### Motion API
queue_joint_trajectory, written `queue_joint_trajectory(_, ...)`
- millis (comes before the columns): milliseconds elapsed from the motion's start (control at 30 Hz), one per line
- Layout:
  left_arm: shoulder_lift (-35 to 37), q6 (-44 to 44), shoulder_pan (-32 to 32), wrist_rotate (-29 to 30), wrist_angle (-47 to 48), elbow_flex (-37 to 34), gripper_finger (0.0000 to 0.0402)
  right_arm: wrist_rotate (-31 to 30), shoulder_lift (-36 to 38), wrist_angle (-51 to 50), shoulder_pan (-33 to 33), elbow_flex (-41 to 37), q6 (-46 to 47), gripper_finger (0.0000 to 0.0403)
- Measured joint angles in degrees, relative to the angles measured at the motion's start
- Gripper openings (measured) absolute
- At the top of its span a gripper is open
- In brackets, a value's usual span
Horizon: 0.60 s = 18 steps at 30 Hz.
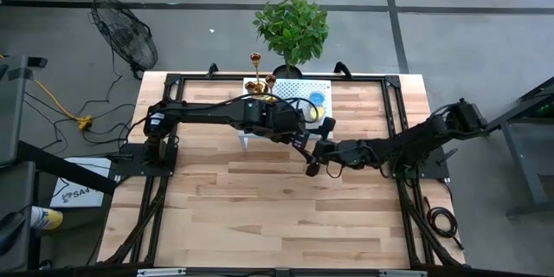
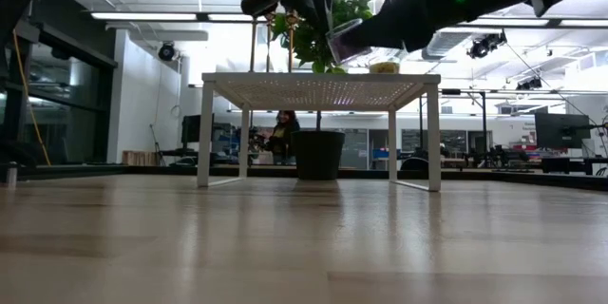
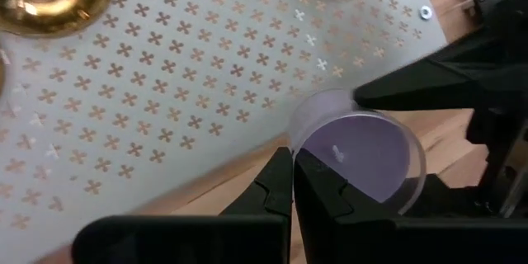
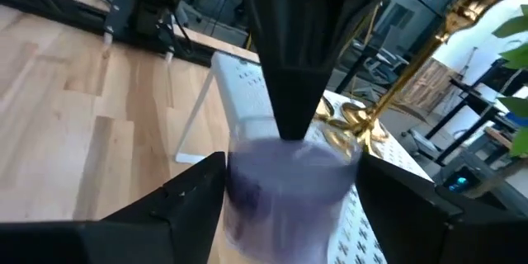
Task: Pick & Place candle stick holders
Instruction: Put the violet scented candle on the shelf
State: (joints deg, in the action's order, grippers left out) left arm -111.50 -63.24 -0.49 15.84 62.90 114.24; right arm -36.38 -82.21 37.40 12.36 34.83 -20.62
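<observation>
Candle stick holders (image 1: 258,82), shiny gold, stood at the far-left end of a small white perforated stand (image 1: 294,91) w/ a cross pattern, at the far edge of the wood-plank desk (image 1: 260,208). Left claw (image 3: 294,183) was closed on the rim of a clear purple cup (image 3: 363,153), held over the stand's near edge. Right claw (image 4: 289,186) had its fingers spread either side of that cup; can't tell if touching. Potted plant (image 1: 293,28) behind the stand; a fan (image 1: 125,41) on grey floor.
</observation>
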Motion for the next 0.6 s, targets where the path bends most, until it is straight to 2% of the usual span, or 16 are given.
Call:
queue_joint_trajectory(233,0.0,0.0,-0.4,0.0,-1.2,0.0,0.0000,4.2,0.0,-1.2,-1.8,0.2,2.6,0.0266)
queue_joint_trajectory(600,0.0,1.6,-0.5,-0.1,-1.4,0.0,0.0000,4.8,0.0,-2.0,-1.7,0.2,4.5,0.0232)
